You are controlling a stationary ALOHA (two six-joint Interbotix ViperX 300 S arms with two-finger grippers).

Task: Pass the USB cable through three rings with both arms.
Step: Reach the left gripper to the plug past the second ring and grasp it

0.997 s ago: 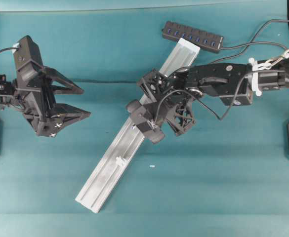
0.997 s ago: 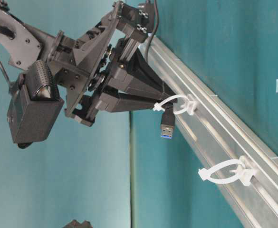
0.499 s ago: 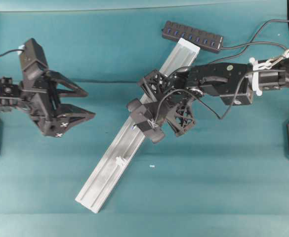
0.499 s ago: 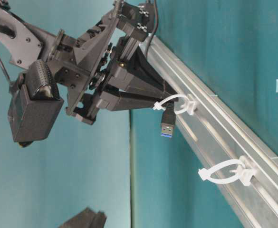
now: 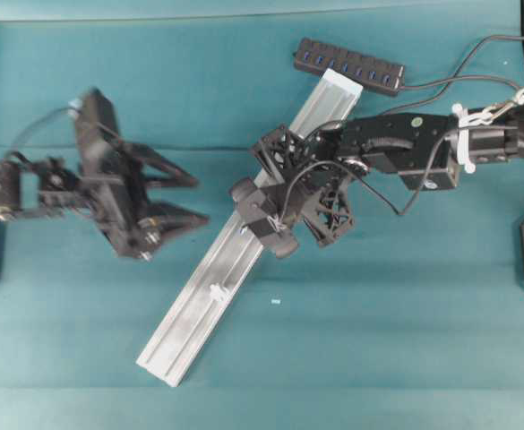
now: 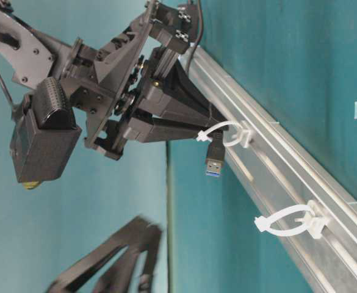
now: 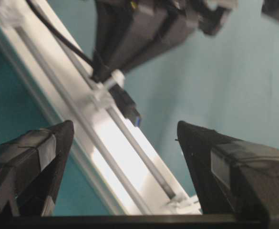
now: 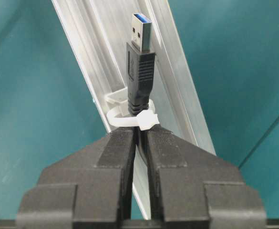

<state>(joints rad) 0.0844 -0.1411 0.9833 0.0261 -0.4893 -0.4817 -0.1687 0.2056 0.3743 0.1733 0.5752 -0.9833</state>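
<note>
Plug [image 8: 140,28] of the USB cable [image 8: 139,81] pokes through one ring [image 8: 129,119] on the rail [image 5: 217,269], pinched by the closed right gripper [image 8: 138,138]. Left gripper [image 5: 181,193], spread wide, holds nothing (blurred). Next ring [image 6: 288,221] remains unthreaded; the third's state is unclear.

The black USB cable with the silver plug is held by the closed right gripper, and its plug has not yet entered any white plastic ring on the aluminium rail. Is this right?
Not quite. The black USB cable with the silver plug is held by the closed right gripper, but the right wrist view shows the plug already pushed through a white plastic ring on the aluminium rail.
</note>
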